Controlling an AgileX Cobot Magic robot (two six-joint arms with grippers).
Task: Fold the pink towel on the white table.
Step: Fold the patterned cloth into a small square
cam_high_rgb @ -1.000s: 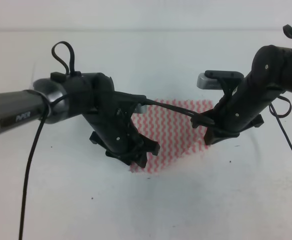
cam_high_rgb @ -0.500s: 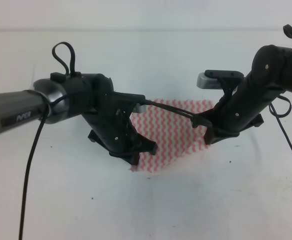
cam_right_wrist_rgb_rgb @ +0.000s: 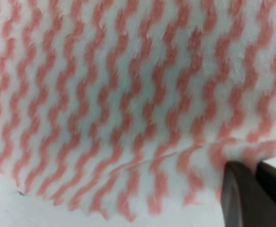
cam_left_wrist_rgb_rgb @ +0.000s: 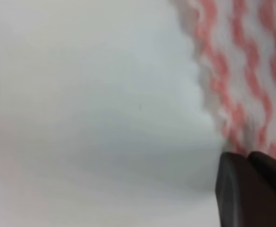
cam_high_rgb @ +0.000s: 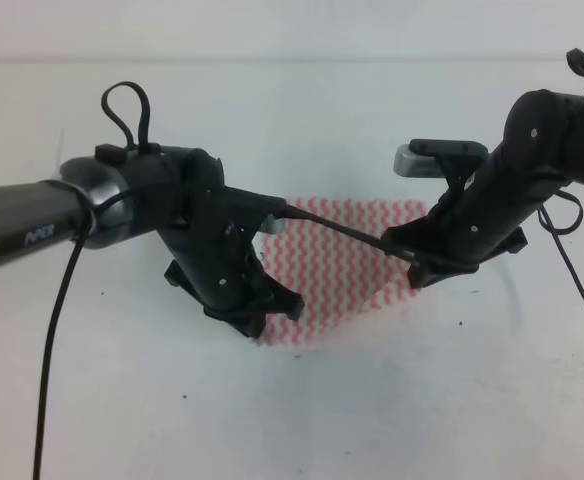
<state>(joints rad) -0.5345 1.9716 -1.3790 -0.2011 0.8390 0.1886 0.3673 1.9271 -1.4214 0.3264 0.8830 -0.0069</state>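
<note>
The thin pink-and-white wavy striped towel (cam_high_rgb: 344, 262) looks soft and floppy; grab its corners. Both grippers sit at its edge, grip unclear.

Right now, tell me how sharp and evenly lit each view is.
Exterior high view: soft, flat light, the white table nearly washed out, faint shadows under the arms. Left wrist view: heavily blurred; the pink towel edge and the dark fingertip are out of focus. Right wrist view: stripes readable but soft.

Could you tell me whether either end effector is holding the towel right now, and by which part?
It cannot be told: both end effectors sit at edges of the pink towel, their fingertips hidden.
</note>
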